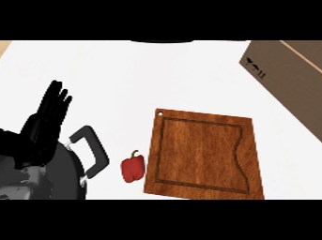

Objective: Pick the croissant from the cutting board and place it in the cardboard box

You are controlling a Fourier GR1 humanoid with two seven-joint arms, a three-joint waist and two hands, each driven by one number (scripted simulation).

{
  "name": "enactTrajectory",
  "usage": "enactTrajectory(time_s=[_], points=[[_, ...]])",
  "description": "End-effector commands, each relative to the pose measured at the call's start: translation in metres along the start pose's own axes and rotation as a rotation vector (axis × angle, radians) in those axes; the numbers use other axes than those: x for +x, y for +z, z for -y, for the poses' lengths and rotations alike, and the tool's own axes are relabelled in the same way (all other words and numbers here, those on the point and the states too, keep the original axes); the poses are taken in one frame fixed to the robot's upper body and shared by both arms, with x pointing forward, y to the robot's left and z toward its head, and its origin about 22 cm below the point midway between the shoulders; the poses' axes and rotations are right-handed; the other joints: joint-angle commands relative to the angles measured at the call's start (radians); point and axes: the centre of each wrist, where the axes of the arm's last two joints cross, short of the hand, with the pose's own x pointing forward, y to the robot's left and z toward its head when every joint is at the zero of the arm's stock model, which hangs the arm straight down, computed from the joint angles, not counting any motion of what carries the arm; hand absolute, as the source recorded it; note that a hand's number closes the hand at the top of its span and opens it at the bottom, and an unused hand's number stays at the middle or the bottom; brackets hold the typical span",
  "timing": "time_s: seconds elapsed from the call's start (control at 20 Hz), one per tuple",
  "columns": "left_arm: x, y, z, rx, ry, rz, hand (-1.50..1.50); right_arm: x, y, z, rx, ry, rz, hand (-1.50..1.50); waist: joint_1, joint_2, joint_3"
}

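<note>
The croissant is showing nowhere; the cutting board (205,151), lower centre, is lying bare; the left hand (47,123) at the left is resting, fingers (55,97) straight (right hand unseen); the pepper (133,168) beside the board is risking a mistaken grab.

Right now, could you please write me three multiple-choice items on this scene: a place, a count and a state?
1. Where does the red bell pepper lie relative to the cutting board? A) on it B) beside its left edge C) beyond its right edge
2. How many robot hands show? A) none B) one C) two
3. How are the left robot hand's fingers? A) straight, pointing up B) curled round the pepper C) pinching the board
Answers: 1 B, it lies off the wood at the left; 2 B, only the left one shows; 3 A, they are straight and hold nothing.
</note>
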Motion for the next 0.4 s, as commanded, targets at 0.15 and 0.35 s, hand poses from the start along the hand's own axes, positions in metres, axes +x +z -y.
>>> enactTrajectory(time_s=[0.15,0.35], points=[[-0.005,-0.002,-0.013,0.004,0.011,-0.008,0.00,-0.002,0.013,0.050,-0.055,-0.036,0.020,-1.50,0.001,0.001,0.000],[0.011,-0.014,-0.004,0.000,-0.002,0.004,0.00,-0.026,0.034,0.066,-0.068,-0.048,0.026,-1.50,0.008,0.007,0.001]])
